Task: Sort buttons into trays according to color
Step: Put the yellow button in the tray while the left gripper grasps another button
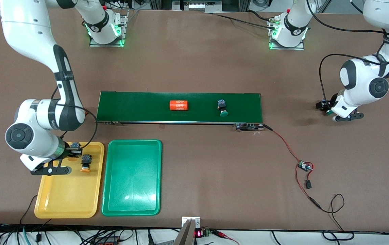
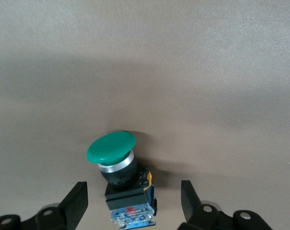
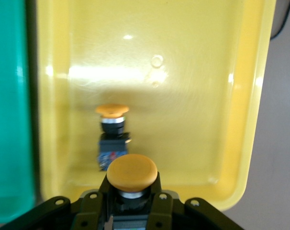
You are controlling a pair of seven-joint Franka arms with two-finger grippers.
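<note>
robotics lab | 2 bench-mounted arms | belt (image 1: 140,107) w/ loose wiring (image 1: 289,149) | brown table (image 1: 215,177)

One yellow-capped button (image 1: 85,162) lies in the yellow tray (image 1: 68,200); another (image 3: 132,175) is held over it. A green-capped button (image 1: 222,108) lies tipped on the belt, another (image 2: 117,163) on the bench. The green tray (image 1: 131,178) sits beside the yellow.

Four buttons (image 1: 222,107), two trays (image 1: 68,200).
</note>
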